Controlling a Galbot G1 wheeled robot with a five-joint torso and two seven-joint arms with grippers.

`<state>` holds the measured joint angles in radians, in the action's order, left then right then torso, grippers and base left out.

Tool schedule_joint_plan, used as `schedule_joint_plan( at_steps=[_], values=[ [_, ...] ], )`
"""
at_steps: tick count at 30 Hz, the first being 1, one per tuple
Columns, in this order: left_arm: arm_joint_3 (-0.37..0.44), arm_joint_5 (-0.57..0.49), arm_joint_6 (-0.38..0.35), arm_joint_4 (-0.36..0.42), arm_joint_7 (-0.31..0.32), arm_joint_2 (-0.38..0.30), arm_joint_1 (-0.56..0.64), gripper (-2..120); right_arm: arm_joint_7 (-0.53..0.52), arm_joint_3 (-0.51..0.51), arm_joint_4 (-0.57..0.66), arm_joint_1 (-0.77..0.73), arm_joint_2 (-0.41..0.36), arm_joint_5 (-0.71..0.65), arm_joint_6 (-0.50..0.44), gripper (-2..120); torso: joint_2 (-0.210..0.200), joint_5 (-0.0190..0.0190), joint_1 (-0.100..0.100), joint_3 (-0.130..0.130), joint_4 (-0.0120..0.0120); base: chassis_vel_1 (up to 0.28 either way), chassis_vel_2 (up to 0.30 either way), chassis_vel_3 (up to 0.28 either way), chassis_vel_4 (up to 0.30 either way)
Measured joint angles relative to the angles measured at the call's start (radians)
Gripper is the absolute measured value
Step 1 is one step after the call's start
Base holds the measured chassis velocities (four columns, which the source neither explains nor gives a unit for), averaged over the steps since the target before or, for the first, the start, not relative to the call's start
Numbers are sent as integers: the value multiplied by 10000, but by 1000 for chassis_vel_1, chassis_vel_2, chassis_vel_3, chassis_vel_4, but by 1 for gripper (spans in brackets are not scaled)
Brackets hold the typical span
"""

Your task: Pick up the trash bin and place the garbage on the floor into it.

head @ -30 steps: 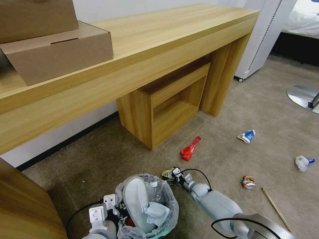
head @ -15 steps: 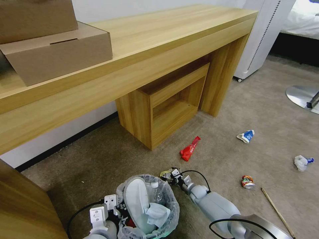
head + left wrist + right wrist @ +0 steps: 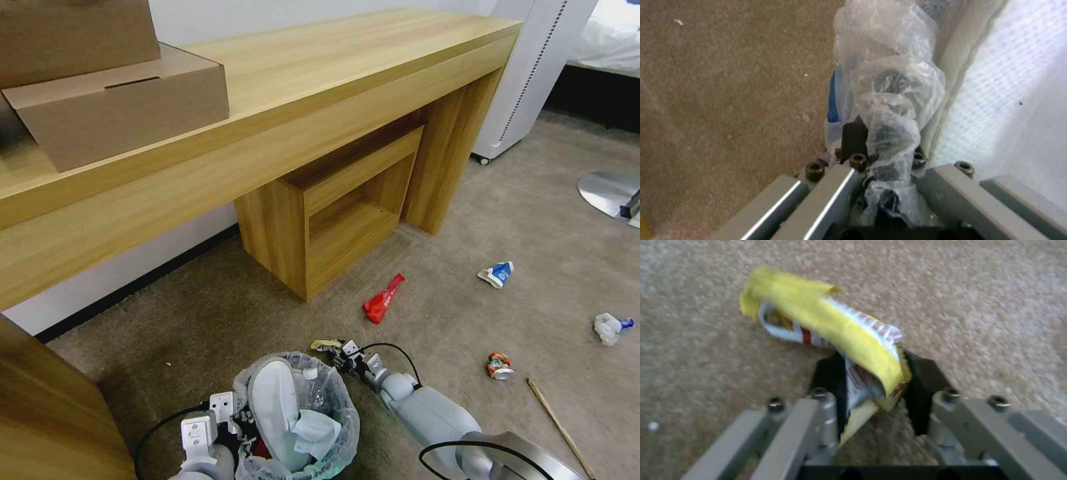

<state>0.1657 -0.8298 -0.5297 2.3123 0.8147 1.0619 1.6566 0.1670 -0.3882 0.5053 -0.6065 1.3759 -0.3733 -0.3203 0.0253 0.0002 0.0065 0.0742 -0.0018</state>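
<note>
The trash bin (image 3: 340, 400), lined with a crinkled clear bag, sits low in the head view with a white slipper (image 3: 275, 407), a small clear bottle (image 3: 313, 388) and crumpled paper inside. My left gripper (image 3: 882, 150) is shut on the bin's bagged rim (image 3: 889, 100). Just right of the bin, my right gripper (image 3: 337, 351) is closing on a yellow wrapper (image 3: 826, 320), still on the carpet floor (image 3: 453, 313). More garbage lies on the floor: a red wrapper (image 3: 383, 299), a blue-white carton (image 3: 496, 273), crumpled white paper (image 3: 608, 327), a crushed can (image 3: 499, 365) and a wooden stick (image 3: 559, 425).
A long wooden desk (image 3: 280, 133) with a low open shelf unit (image 3: 333, 213) stands ahead. Cardboard boxes (image 3: 120, 107) rest on the desk's left. A white appliance (image 3: 527, 73) and a round metal base (image 3: 610, 190) stand at the right. A wooden panel (image 3: 47, 413) is at my left.
My right gripper has gone from open to closing on the yellow wrapper. The bin and my left gripper have stayed put.
</note>
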Motion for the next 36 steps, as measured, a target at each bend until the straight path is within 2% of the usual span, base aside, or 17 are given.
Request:
schedule_joint_plan(
  at_steps=[2,3,4,6,16,21,29,32,33,34,36],
  values=[
    [-2,0,12,0,0,-29,-4,0,14,9,3,8,-18,-27,-4,17,0,3,0,0,0,0,0,0,0],
    [1,-3,33,0,4,-55,-18,0,90,42,-22,18,-49,-93,-46,8,0,-5,0,0,-1,0,0,0,0],
    [1,-3,33,0,4,-55,-18,0,90,42,-22,18,-49,-93,-46,8,0,-5,0,0,-1,0,0,0,0],
    [21,-54,63,3,15,-104,-65,0,188,56,-32,14,-70,-121,-139,0,-1,-2,0,1,-5,0,0,0,0],
    [114,-260,88,35,90,-243,-131,0,258,173,49,-25,-105,-89,-269,0,-1,-3,0,1,-5,0,0,0,0],
    [218,-481,111,103,126,-300,-180,0,265,350,641,-130,-268,-142,-330,0,-2,-2,1,1,-5,0,0,0,0],
    [326,-825,82,155,197,-375,-245,0,304,698,2290,-387,-924,-344,-358,0,-1,0,1,0,-2,0,0,0,0],
    [354,-963,20,149,202,-342,-304,0,571,1123,3674,-639,-1714,-306,-693,0,-1,5,1,0,1,0,0,0,0],
    [386,-1030,-32,147,202,-333,-340,0,876,1440,4393,-793,-2199,-367,-1009,0,-1,-3,1,-1,-3,0,0,0,0],
    [386,-1030,-32,147,202,-333,-340,0,876,1440,4393,-793,-2199,-367,-1009,0,-1,-3,1,-1,-3,0,0,0,0],
    [452,-1171,-91,153,197,-324,-391,0,1413,1947,5491,-1018,-2952,-655,-1515,0,-1,3,0,0,-5,0,0,0,0]
  ],
)
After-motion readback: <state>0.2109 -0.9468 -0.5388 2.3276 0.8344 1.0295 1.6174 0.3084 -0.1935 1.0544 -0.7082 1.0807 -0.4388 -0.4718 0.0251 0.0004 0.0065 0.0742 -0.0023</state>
